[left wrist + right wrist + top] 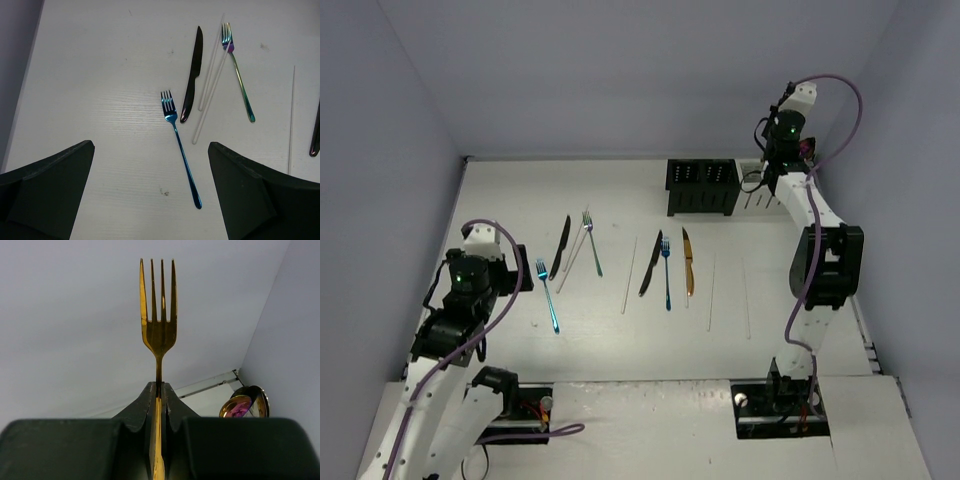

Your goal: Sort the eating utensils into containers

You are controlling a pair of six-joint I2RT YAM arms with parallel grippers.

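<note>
My right gripper (159, 388) is shut on the handle of a gold fork (159, 330), held high near the back right corner with its tines up. Close by are the black caddy (702, 187) and the white caddy (761, 200). On the table lie a blue fork (181, 150), a black knife (192, 75), an iridescent fork (239, 75) and white chopsticks (212, 85). Further right are another black knife (651, 263), a second blue fork (666, 272), a gold knife (688, 262) and more chopsticks (712, 290). My left gripper (151, 145) hovers open above the near blue fork's handle.
Shiny spoon bowls (237, 406) stand up at the right of the right wrist view, close to the corner of the grey walls. The table's left edge (22, 100) runs near the left gripper. Both arm bases sit at the near edge.
</note>
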